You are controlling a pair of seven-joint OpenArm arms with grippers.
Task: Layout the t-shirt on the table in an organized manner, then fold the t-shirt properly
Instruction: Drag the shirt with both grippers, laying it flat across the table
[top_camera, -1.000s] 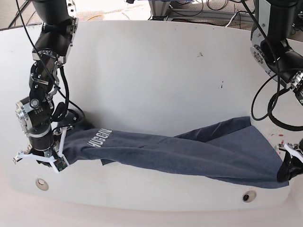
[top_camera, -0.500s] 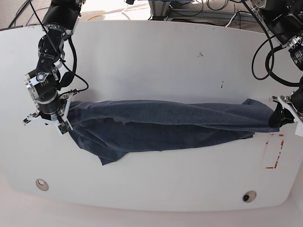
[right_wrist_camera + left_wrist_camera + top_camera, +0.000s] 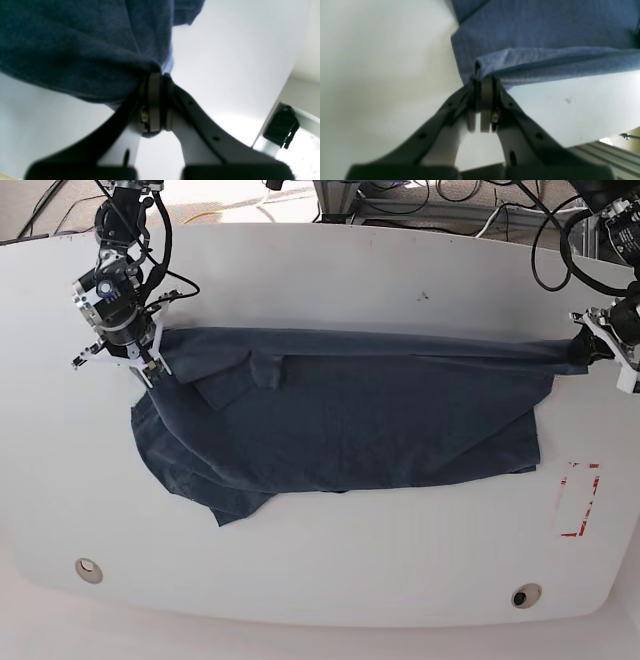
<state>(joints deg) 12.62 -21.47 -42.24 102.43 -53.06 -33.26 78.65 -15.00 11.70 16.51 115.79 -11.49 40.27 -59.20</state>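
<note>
Dark navy t-shirt is stretched out wide across the white table, top edge pulled taut and straight, lower part lying rumpled with one corner flopping toward the near edge.

One t-shirt is lying across one table, and two grippers are showing, the right gripper and the left gripper, each pinching cloth between its fingers. Nearer the camera than both sets of fingers, two grommet holes and one red rectangle outline are showing.
</note>
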